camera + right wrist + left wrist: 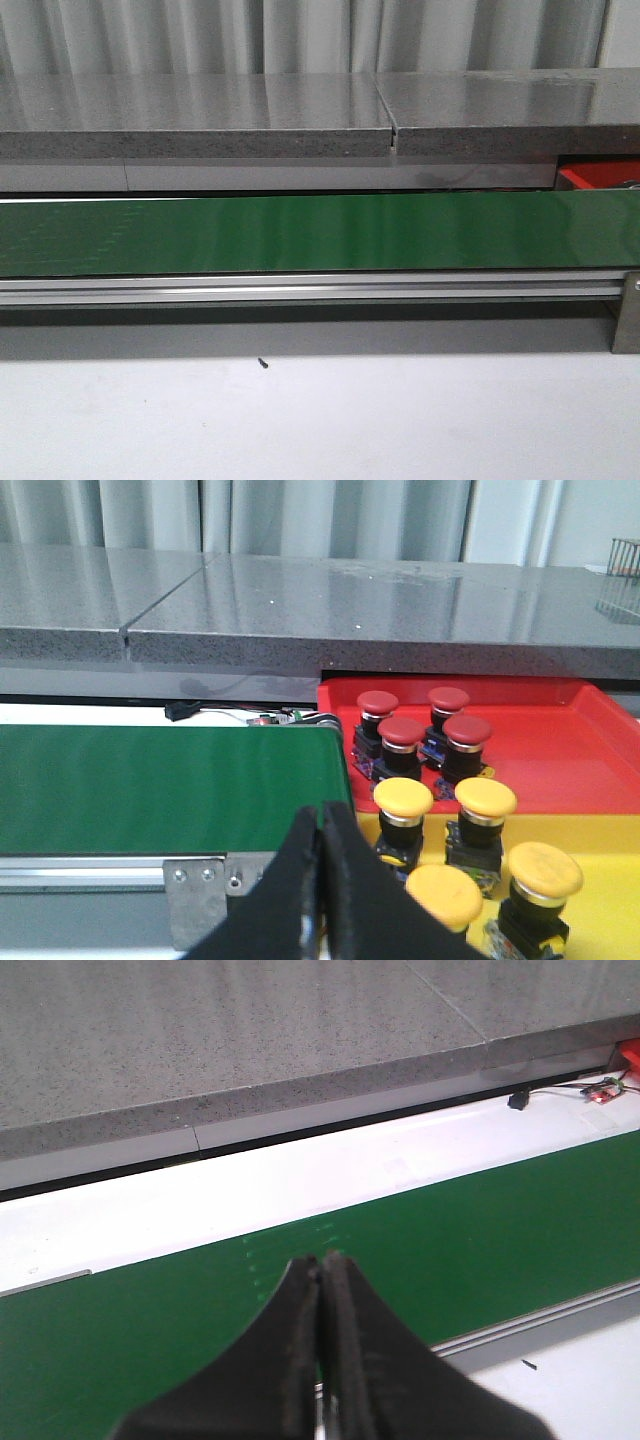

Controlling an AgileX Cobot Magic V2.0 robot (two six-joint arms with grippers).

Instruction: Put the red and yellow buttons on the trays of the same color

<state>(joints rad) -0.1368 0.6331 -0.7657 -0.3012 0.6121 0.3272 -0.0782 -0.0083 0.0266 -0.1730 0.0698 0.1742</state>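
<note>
Pressed together and holding nothing: jaws of the left gripper, poised above the green conveyor belt, bare across its visible length. Likewise closed tight and empty: jaws of the right gripper, hanging over the belt's end by the metal end bracket.

Just beyond the right gripper, off the belt's end: four red buttons clustered on the red tray, mushroom caps up. Nearer to the gripper, four yellow buttons standing upright on a yellow tray, touching the red tray along its front edge. Every visible button already on a tray of its own colour; none seen on the belt.

Behind the belt, a grey stone worktop split by a seam, curtains beyond. In the front view, only a red corner of the tray showing past the belt's far right end. A small circuit board with wires lying near that end.

Judged from these views: trays lying to the robot's right, so right arm far nearer to them than left; any further button arriving along the belt would travel toward the right gripper's side. No long axis to speak of on the round-capped buttons, so approach from above likely.
</note>
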